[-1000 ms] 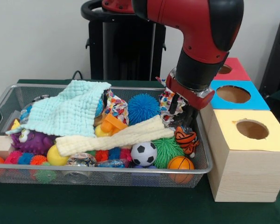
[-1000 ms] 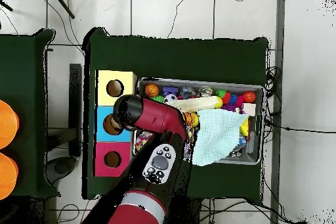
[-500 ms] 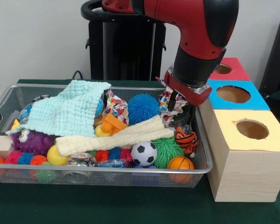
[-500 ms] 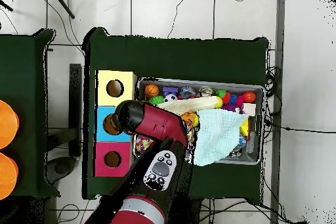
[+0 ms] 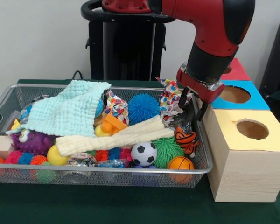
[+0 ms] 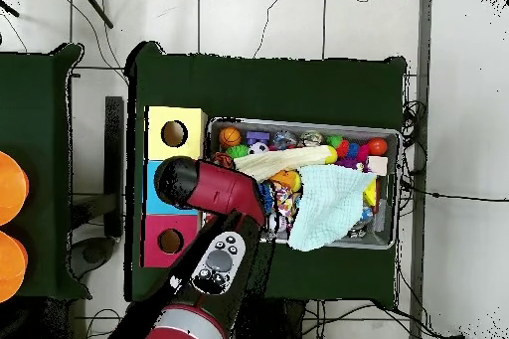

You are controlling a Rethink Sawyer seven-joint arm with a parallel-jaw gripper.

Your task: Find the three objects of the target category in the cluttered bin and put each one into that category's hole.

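I am holding the tool at the bin's box-side end, fingers apart and, as far as I can tell, gripping nothing. It is hanging just above the striped tiger toy and beside the patterned cloth. I cannot say which category is wanted, so I am only treating the tiger as a candidate. To do this well, I am planning a straight descent, closing on one toy only, clear of the mesh wall, then lifting toward the yellow box, blue box or red box.
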